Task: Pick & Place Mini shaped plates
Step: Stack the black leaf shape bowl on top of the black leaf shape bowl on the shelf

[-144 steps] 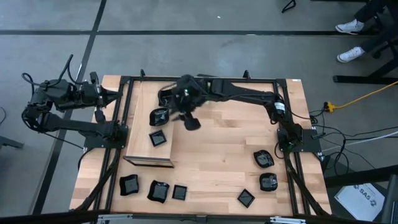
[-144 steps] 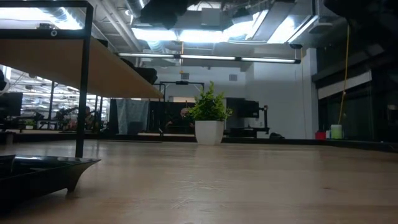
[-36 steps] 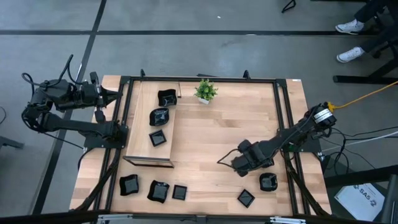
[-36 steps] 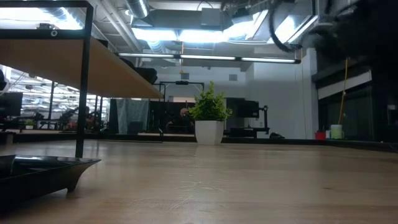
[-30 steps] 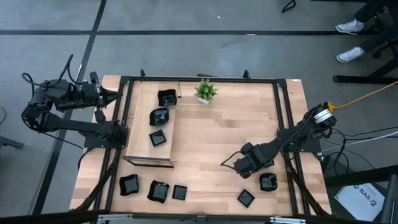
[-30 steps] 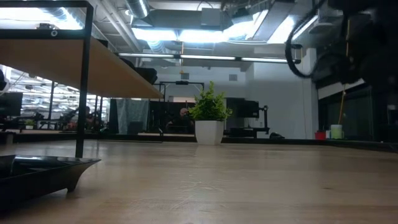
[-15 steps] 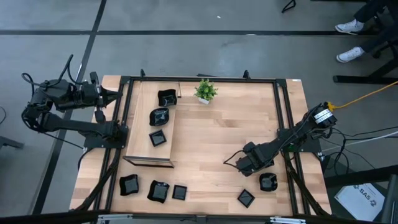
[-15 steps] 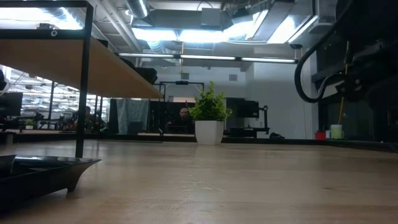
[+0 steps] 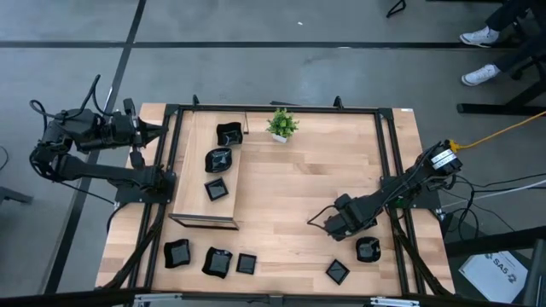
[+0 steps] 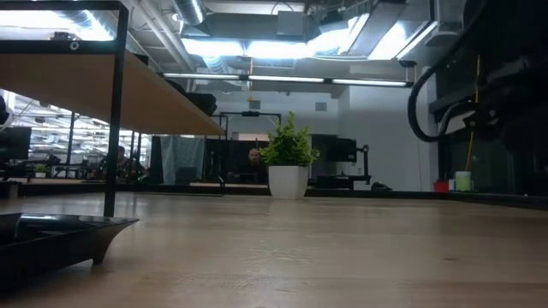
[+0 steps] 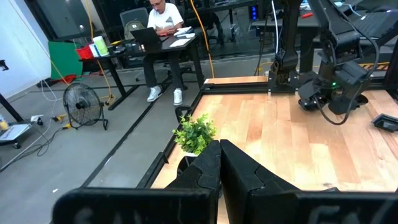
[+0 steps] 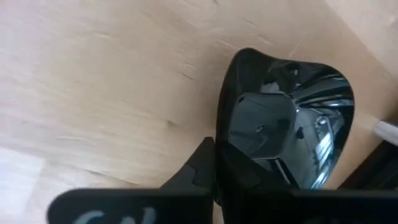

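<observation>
Your left pincer (image 9: 143, 132) waits off the surface's (image 9: 290, 188) left edge, fingers together. Three mini shaped plates (image 9: 218, 160) sit on the raised shelf (image 9: 192, 209), others along the near edge. Your right pincer (image 9: 334, 228) is low at right, shut beside a glossy plate (image 12: 283, 127).

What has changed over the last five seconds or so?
The right gripper swung from the shelf to the right side and came down over a plate, uncovering the plant. Whether it holds the plate cannot be told. The left gripper, off the left edge, and the other plates stayed put.
</observation>
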